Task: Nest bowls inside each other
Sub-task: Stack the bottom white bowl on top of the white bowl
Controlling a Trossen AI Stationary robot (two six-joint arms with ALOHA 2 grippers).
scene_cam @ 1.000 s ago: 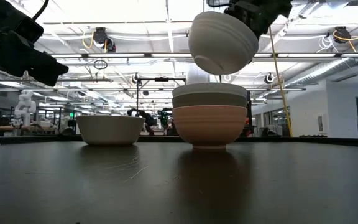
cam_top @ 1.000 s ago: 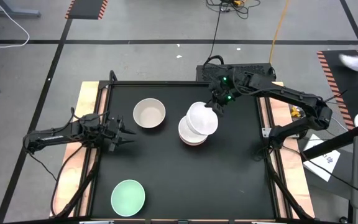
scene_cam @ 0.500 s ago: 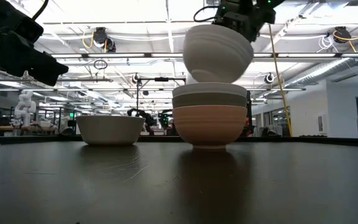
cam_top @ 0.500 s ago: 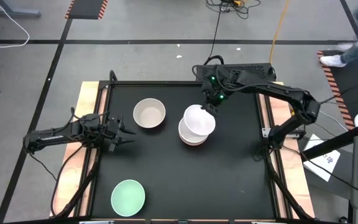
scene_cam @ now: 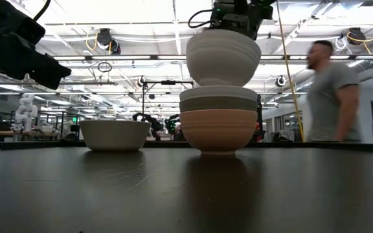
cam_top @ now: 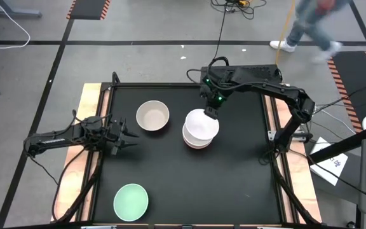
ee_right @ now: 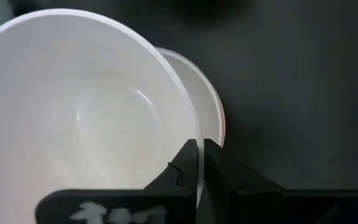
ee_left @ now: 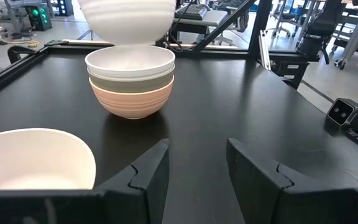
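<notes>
My right gripper [cam_top: 211,109] is shut on a white bowl [scene_cam: 223,58] and holds it upright straight over a stack [scene_cam: 217,120]. In the stack, a salmon-orange bowl [ee_left: 131,99] stands on the table, with an olive-grey bowl [ee_left: 131,81] and a white bowl [ee_left: 129,61] nested in it. The held bowl's foot hangs about level with the stack's top rim. A beige bowl [cam_top: 152,116] stands left of the stack. A mint green bowl [cam_top: 131,199] sits near the near edge. My left gripper [cam_top: 129,135] waits open at the table's left side. My right gripper pinches the white bowl's rim [ee_right: 188,134] on its far-right side, one finger [ee_right: 178,173] inside the bowl and the other finger [ee_right: 225,173] outside. The fingers come from above, pointing down. The bowl hangs upright and clear of the table; whether its foot touches the stack I cannot tell.
The black tabletop [cam_top: 234,184] has bare room to the right of and nearer than the stack. Wooden side rails [cam_top: 89,102] border the table. A person [scene_cam: 332,90] walks past beyond the far right corner.
My right gripper has carried the white bowl toward the table's left and slightly down, bringing it over the stack. The bowl, tilted a second ago, now hangs level. A person has walked into view behind the table.
</notes>
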